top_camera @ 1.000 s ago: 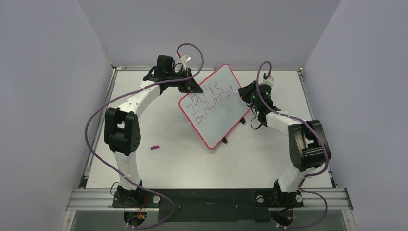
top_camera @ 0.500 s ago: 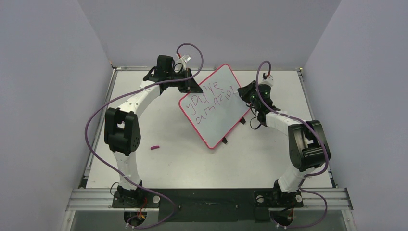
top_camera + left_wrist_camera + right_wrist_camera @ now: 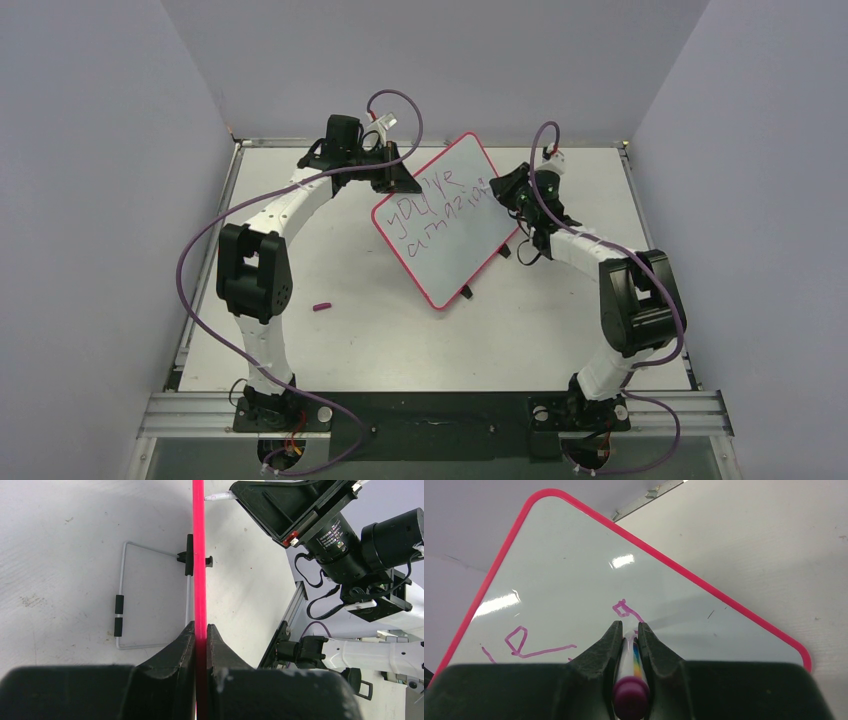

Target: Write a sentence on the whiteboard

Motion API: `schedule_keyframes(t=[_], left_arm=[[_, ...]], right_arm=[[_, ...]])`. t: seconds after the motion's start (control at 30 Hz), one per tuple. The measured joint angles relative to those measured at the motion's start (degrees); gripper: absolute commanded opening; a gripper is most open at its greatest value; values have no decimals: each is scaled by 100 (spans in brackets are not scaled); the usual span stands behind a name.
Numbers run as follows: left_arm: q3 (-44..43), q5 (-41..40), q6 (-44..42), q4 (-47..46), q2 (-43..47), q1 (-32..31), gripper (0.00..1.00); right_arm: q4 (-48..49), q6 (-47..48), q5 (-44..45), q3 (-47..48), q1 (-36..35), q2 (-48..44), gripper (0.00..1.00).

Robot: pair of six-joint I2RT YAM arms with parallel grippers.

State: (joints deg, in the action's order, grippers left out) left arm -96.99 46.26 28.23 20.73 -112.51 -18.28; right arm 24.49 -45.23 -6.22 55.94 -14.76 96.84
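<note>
Pink-rimmed, the whiteboard (image 3: 455, 235) stands tilted on the pale table (image 3: 380, 335) seen from above, the sentence (image 3: 440, 205) two lines long, grey walls (image 3: 100, 150) around. Left wrist: the left pincer (image 3: 200, 632) pinches it edge-on, steadying it. Right wrist: the right pincer (image 3: 629, 630) clamps a marker (image 3: 630, 695), tip at the second line's end; writing is all but done, I judge, and needs no lower fresh line.

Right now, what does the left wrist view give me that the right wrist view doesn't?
Only left wrist: the whiteboard edge-on, its rim clamped in the left end effector, plus its wire stand. Only right wrist: the board's face with part of the sentence. Both: the board, and the marker held in the right end effector.
</note>
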Motion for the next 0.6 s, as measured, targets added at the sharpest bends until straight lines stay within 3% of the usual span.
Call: schedule_keyframes(t=[0.27, 0.6], left_arm=[[0, 48, -42, -31, 4, -11, 0], [0, 46, -81, -11, 20, -13, 0]], right_arm=[[-315, 81, 7, -109, -2, -463, 0], [-590, 256, 105, -455, -2, -1840, 0]])
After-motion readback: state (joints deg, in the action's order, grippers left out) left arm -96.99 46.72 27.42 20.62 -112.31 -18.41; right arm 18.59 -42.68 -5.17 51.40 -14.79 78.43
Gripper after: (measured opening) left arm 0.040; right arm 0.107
